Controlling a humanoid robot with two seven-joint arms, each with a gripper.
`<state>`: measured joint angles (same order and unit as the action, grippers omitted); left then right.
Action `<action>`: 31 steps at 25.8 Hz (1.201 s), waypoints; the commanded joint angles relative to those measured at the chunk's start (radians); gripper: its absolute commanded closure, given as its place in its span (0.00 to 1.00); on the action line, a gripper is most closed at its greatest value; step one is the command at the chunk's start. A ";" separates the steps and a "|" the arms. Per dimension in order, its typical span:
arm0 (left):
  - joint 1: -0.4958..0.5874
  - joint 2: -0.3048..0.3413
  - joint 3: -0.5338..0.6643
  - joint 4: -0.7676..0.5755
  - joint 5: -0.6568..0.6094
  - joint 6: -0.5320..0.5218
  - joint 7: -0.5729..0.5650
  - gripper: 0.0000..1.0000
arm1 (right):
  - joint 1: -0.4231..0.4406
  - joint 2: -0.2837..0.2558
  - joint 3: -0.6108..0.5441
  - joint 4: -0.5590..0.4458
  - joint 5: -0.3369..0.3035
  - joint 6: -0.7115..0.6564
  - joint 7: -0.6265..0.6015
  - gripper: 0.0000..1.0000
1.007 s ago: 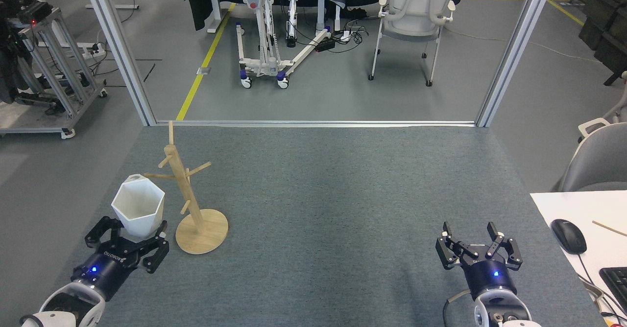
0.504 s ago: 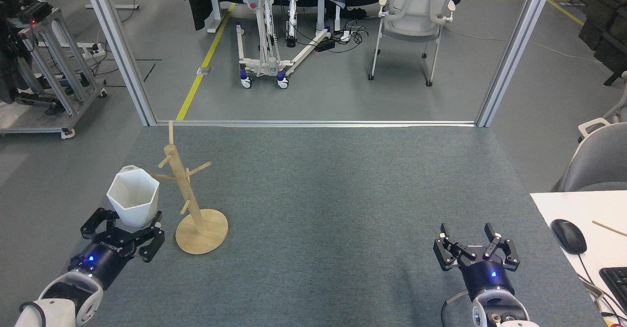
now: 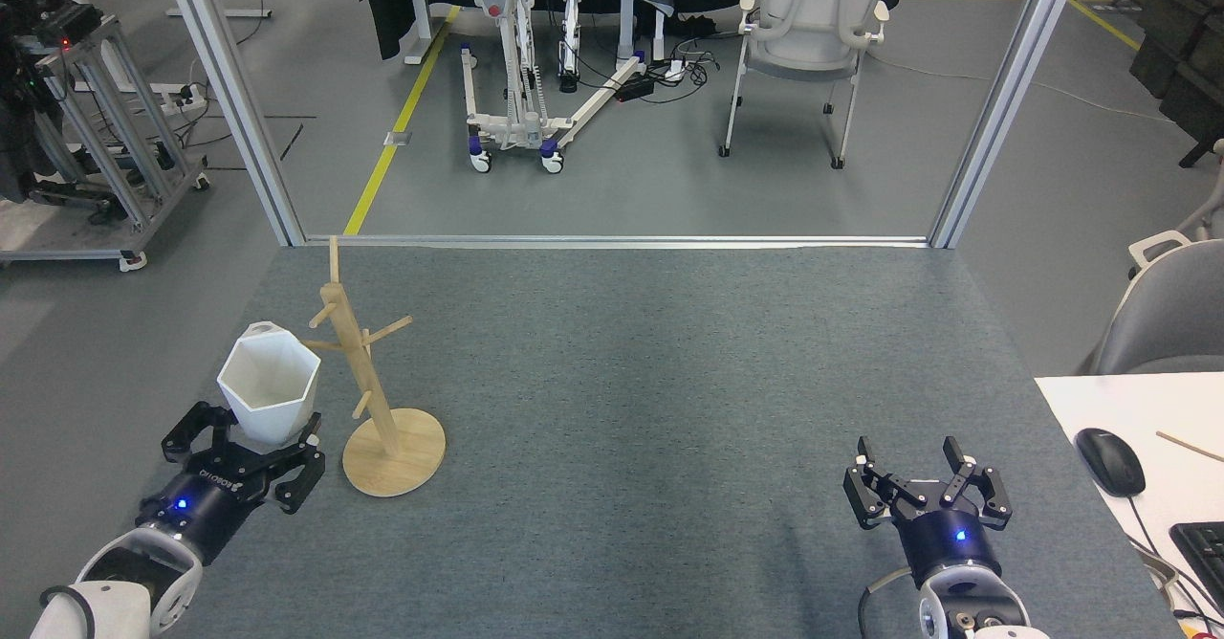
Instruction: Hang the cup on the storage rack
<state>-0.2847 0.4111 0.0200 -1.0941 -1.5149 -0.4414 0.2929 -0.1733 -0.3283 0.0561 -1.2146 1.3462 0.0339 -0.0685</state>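
Observation:
The white faceted cup (image 3: 269, 392) is upright, mouth open toward me, just left of the wooden storage rack (image 3: 360, 371). My left gripper (image 3: 244, 446) is shut on the cup's lower part, one black finger on each side of the base. The cup's small handle (image 3: 258, 331) shows at the far rim, close to the tip of the rack's left-pointing peg (image 3: 323, 344); I cannot tell whether they touch. The rack stands upright on its round disc base (image 3: 394, 452) on the grey carpet. My right gripper (image 3: 923, 479) is open near the front right, holding nothing.
A white desk (image 3: 1138, 448) with a black mouse (image 3: 1109, 461) and a keyboard corner sits at the right edge, with a grey chair (image 3: 1162, 319) behind it. A metal frame rail (image 3: 612, 239) borders the carpet's far side.
The left gripper with the cup rose and went left, then shifted back right toward the rack's peg. The right gripper drifted slightly left.

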 commanded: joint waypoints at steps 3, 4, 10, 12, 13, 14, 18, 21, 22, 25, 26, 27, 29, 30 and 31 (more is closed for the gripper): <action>-0.002 -0.003 -0.003 -0.004 -0.011 -0.002 -0.001 1.00 | 0.000 0.000 0.001 0.000 -0.001 0.000 0.000 0.00; -0.007 -0.003 -0.006 -0.004 -0.021 -0.002 -0.001 1.00 | 0.000 0.000 0.001 0.000 0.001 0.000 0.000 0.00; -0.025 -0.009 -0.008 0.008 -0.053 0.000 -0.001 1.00 | 0.000 -0.001 0.001 0.000 -0.001 0.000 0.001 0.00; -0.028 -0.009 -0.011 0.010 -0.054 0.000 -0.001 1.00 | 0.000 -0.001 0.001 0.000 -0.001 0.000 0.003 0.00; -0.028 -0.011 -0.011 0.010 -0.054 0.000 -0.001 1.00 | 0.000 -0.001 0.001 0.000 -0.001 0.000 0.003 0.00; -0.028 -0.011 -0.011 0.010 -0.054 0.000 -0.001 1.00 | 0.000 -0.003 0.001 0.000 -0.001 0.000 0.003 0.00; -0.030 -0.012 -0.011 0.026 -0.054 0.000 -0.001 1.00 | 0.000 -0.002 0.001 0.000 -0.001 0.000 0.003 0.00; -0.031 -0.012 -0.011 0.042 -0.054 0.000 -0.003 1.00 | 0.000 -0.001 0.001 0.000 -0.001 0.000 0.003 0.00; -0.033 -0.014 -0.009 0.051 -0.053 0.000 -0.006 1.00 | 0.000 -0.001 0.001 0.000 -0.001 0.000 0.003 0.00; -0.051 -0.014 -0.009 0.086 -0.051 -0.003 -0.012 1.00 | -0.002 0.000 0.001 0.000 -0.001 0.001 0.003 0.00; -0.051 -0.014 -0.011 0.091 -0.053 -0.003 -0.011 1.00 | -0.002 0.002 0.001 0.000 0.001 0.001 0.003 0.00; -0.051 -0.012 -0.011 0.091 -0.053 -0.003 -0.008 1.00 | -0.002 0.002 0.001 0.000 -0.001 0.001 0.003 0.00; -0.051 -0.009 -0.011 0.089 -0.053 -0.005 -0.003 1.00 | -0.002 0.002 0.001 0.000 0.001 0.001 0.003 0.00; -0.051 -0.009 -0.011 0.088 -0.053 -0.007 -0.003 1.00 | -0.002 0.002 0.001 0.000 0.001 0.001 0.003 0.00; -0.051 -0.009 -0.011 0.086 -0.053 -0.011 -0.003 1.00 | -0.002 0.003 0.001 0.000 0.001 0.001 0.003 0.00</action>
<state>-0.3345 0.4001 0.0094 -1.0081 -1.5673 -0.4468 0.2840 -0.1748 -0.3268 0.0568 -1.2149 1.3463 0.0345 -0.0658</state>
